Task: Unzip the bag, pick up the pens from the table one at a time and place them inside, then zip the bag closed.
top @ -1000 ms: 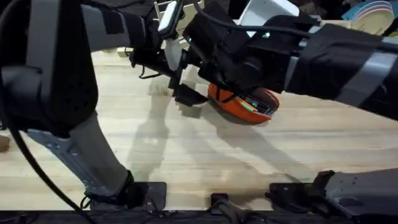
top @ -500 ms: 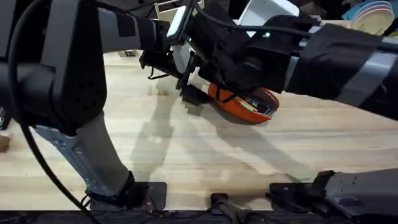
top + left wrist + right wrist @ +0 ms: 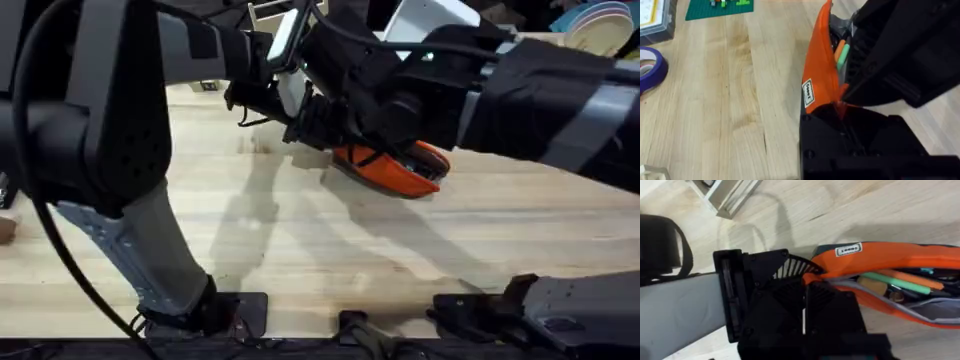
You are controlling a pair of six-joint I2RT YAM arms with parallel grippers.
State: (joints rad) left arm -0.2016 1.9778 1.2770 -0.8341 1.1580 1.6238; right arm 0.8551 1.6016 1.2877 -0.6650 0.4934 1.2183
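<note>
- Within 1 s the left gripper (image 3: 305, 125) has closed onto the bag (image 3: 395, 172) end, seemingly pinching its orange edge, likely bracing for zipping.
- The bag lies mid-table, open, pens (image 3: 892, 282) inside.
- The right gripper (image 3: 860, 75) is at the opening; its grip cannot be told.
- The bag's white label (image 3: 848, 249) is unreadable.
</note>
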